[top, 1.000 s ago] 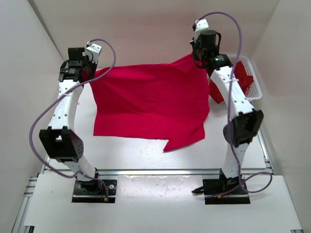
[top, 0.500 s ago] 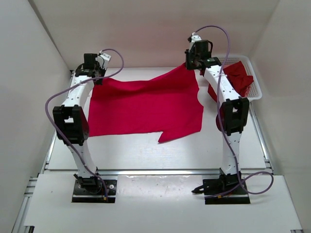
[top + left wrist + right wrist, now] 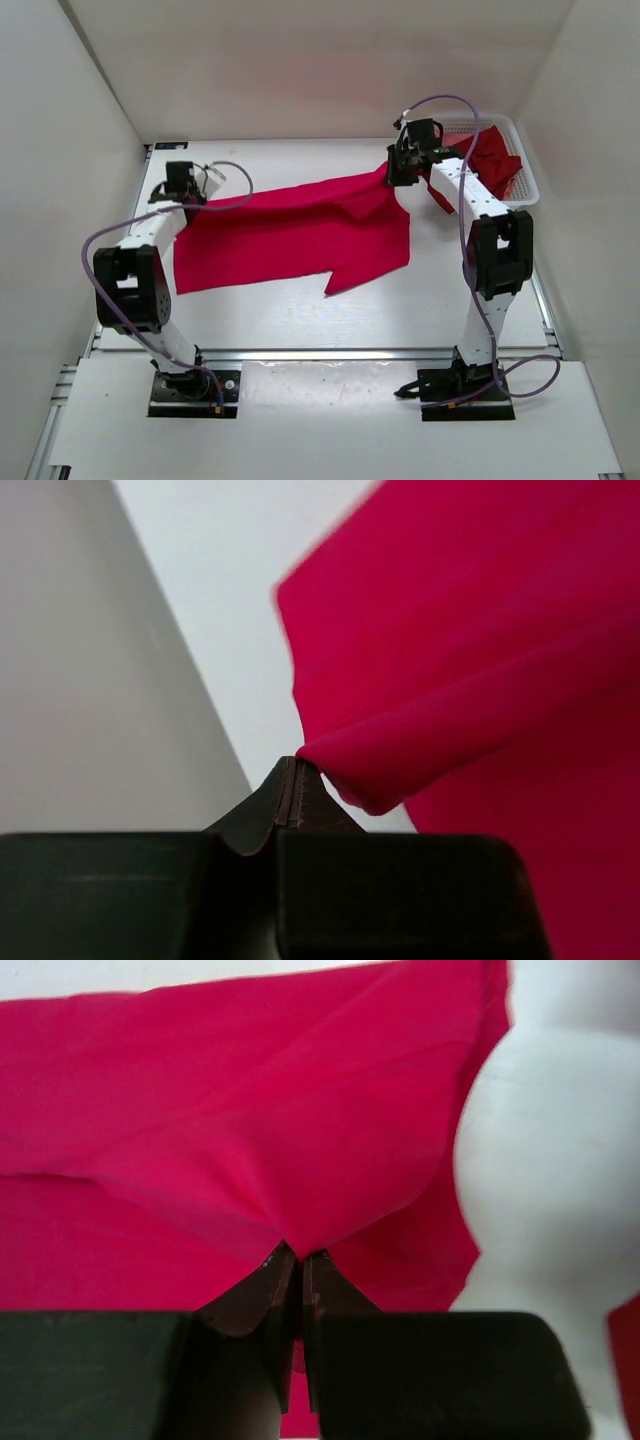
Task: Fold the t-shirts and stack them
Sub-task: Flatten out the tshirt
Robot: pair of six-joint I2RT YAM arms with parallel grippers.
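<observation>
A: Status? Where's the bright red t-shirt [image 3: 300, 235]?

B: On the table [image 3: 300, 330] between the arms. Its near edge lies flat and both far corners are lifted. The left gripper [image 3: 292, 780] is clamped shut on one corner, the right gripper [image 3: 298, 1260] on the other.

A: Are the grips solid?

B: The right one looks fine, with a good bunch of cloth wedged between the tips. The left is marginal. Only a thin fold sits at the very end of the jaws (barely any bite, as far as the wrist view shows).

A: So a slip risk.

B: Yes. If the arms pull apart to flatten it, I'd expect the left corner to pop out first. Then the shirt swings on the right grip and bunches up.

A: Anything else?

B: A ridge runs across the cloth toward the right corner, so the tension is uneven. Lay it down like that and the crease likely gets folded in. The sleeve [image 3: 345, 280] sticks out at the near edge and could tuck under.

A: Is the basket [image 3: 527, 190] clear?

B: It's close. The right arm works just beside it, and a darker red shirt [image 3: 495, 155] hangs over its rim. A wide swing could snag that or nudge the basket.
</observation>
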